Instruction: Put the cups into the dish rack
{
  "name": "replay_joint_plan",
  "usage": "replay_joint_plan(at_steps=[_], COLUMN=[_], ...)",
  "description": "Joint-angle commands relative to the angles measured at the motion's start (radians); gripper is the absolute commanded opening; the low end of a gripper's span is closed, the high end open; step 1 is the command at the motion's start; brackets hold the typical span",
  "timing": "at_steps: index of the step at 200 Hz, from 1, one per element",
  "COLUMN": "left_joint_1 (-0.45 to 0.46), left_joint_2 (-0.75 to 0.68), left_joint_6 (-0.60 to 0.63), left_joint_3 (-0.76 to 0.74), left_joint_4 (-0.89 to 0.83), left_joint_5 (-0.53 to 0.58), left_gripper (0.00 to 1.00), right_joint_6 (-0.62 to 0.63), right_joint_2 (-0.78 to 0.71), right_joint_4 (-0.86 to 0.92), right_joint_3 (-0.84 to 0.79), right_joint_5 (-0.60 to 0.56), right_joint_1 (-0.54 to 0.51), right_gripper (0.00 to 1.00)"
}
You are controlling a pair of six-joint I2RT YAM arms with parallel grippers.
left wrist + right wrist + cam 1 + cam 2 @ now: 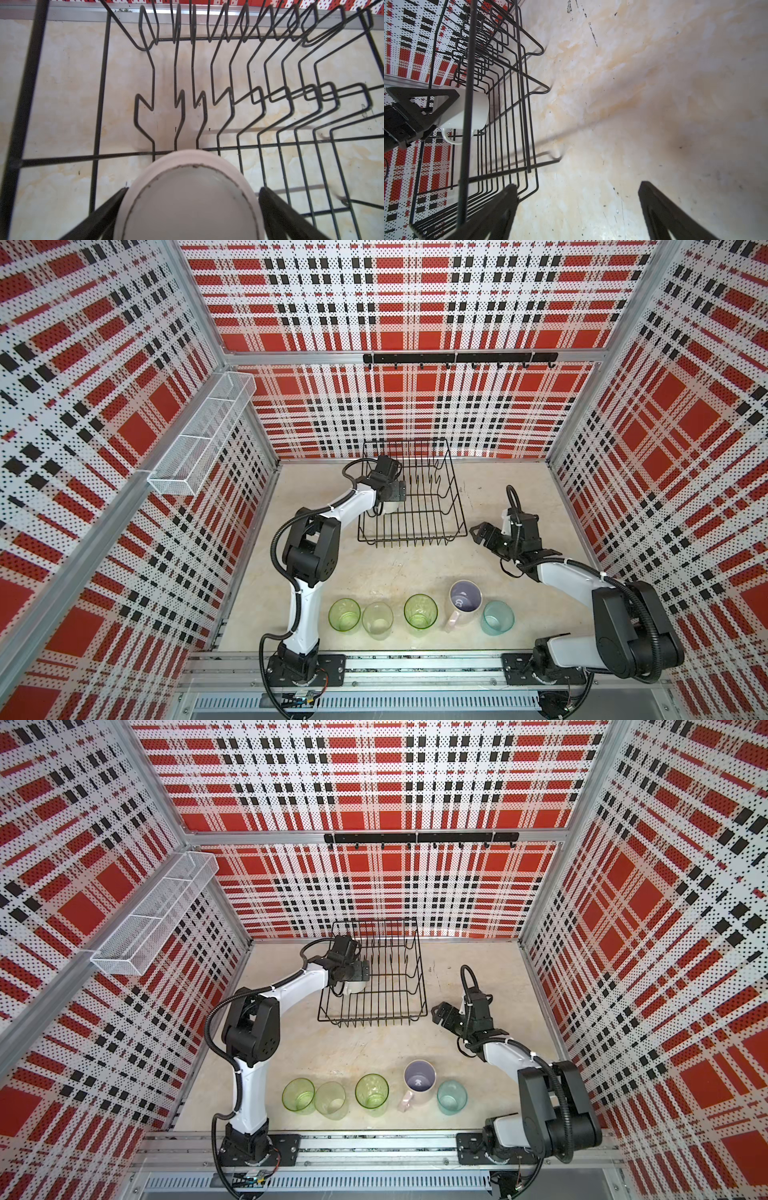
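The black wire dish rack (411, 537) stands at the back of the table. A white mug (191, 199) rests base-up inside its left part, also seen in the right wrist view (475, 112). My left gripper (193, 189) straddles it with the jaws open, a thin gap showing beside one finger. My right gripper (478, 533) hovers open and empty just right of the rack's front corner. Along the front stand a green tumbler (344, 614), a frosted tumbler (377, 619), a second green tumbler (420, 611), a pink mug with lilac inside (465, 601) and a teal tumbler (497, 617).
A long white mesh basket (199, 435) hangs on the left wall and a black hook rail (457, 358) on the back wall. Bare tabletop (415, 568) lies between the rack and the row of cups. Upright prongs fill the rack's middle and back.
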State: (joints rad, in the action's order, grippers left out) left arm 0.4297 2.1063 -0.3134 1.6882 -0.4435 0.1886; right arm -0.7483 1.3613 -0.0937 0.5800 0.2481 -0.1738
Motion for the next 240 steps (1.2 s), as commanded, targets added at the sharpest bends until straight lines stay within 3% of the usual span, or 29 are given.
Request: replay_joint_plan(at_steps=[1,44,81,131,141,194,216,240], left_joint_1=[0.009,0.025,0.039,0.035,0.032,-0.005,-0.025,-0.049], left_joint_2=[-0.101,-0.269,-0.439,-0.627,-0.656,-0.715,-0.738,-0.763], left_joint_6=[0.003,0.002,-0.022,-0.052,-0.052,-0.064,-0.084,-0.091], left_joint_3=[0.02,-0.05,-0.205,-0.447,-0.479,-0.552,-0.576,-0.6], left_joint_4=[-0.01,-0.011,0.053,0.116,0.128,0.167,0.172,0.188], left_joint_5=[-0.006,0.004,0.008,0.039,0.058,0.022,-0.007,-0.039], left_gripper=[0.98,0.98,0.98,0.98,0.98,0.98,0.98,0.98], right_joint_6=[0.014,0.145,0.267,0.309,0.307,0.233,0.22,0.222], right_joint_2=[-0.065,-0.219,-0.292,-0.216,-0.188,-0.078,-0.023,0.004], right_joint_4=[0.006,0.328,0.558,0.813,0.861,1.0,1.042,1.049], right_joint_3=[-0.001,0.122,0.238,0.409,0.446,0.592,0.601,0.577], right_joint_5=[-0.024,-0.09,0.002,-0.008,-0.007,0.009,-0.015,0.011], right_joint_1=[-0.002,-0.006,-0.043,-0.346,-0.419,-0.712,-0.78,-0.787], right_gripper=[0.94,0.95,0.87,0.74,0.76,0.72,0.69,0.65])
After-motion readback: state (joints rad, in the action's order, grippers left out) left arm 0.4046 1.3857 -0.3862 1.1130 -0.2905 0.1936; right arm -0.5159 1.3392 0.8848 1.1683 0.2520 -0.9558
